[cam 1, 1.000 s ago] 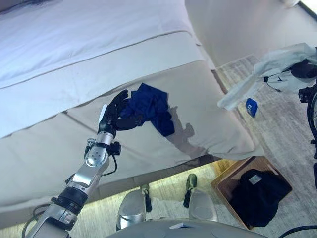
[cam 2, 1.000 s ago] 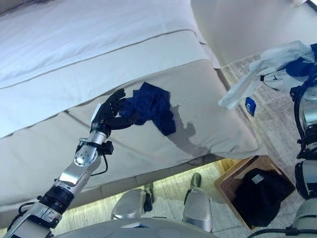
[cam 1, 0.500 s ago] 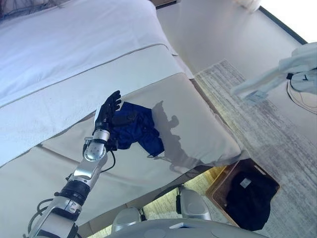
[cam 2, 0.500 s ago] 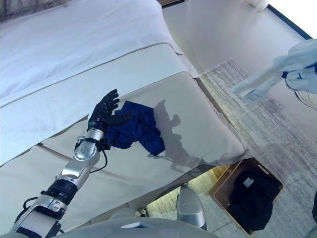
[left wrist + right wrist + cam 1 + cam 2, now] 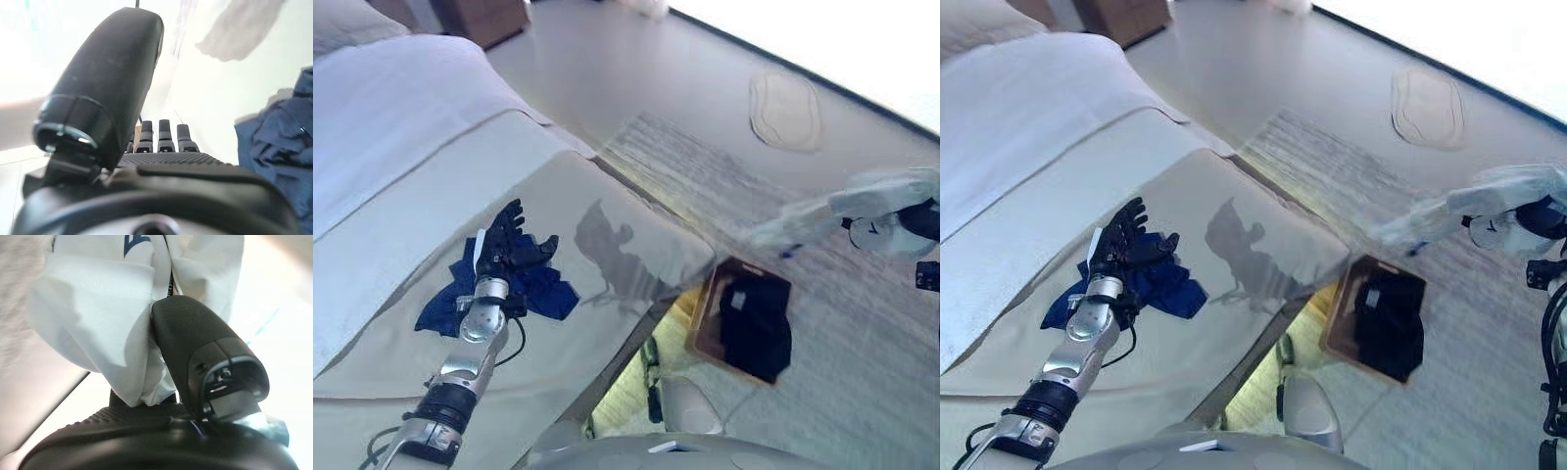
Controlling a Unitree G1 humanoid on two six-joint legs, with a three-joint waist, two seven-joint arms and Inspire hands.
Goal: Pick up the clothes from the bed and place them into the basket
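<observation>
A dark blue garment point(image 5: 546, 291) lies crumpled on the beige cover of the bed point(image 5: 607, 196). My left hand point(image 5: 502, 245) is over it with straight, spread fingers, open; the garment also shows beside my fingers in the left wrist view point(image 5: 279, 147). My right hand point(image 5: 1540, 217) is raised at the far right, shut on a white garment point(image 5: 1494, 196) that hangs over the rug. In the right wrist view my thumb point(image 5: 195, 338) presses into the white cloth point(image 5: 98, 318). A brown basket point(image 5: 704, 315) with black clothes point(image 5: 754, 318) in it stands on the floor by the bed's corner.
A grey patterned rug point(image 5: 862, 294) lies under the basket and beyond it. The white sheet point(image 5: 382, 108) covers the far part of the bed. A pale round mat point(image 5: 785, 108) lies on the floor further off.
The camera has swung, so the whole picture has shifted. My left hand now sits further over the blue garment. My right hand still holds the white garment up.
</observation>
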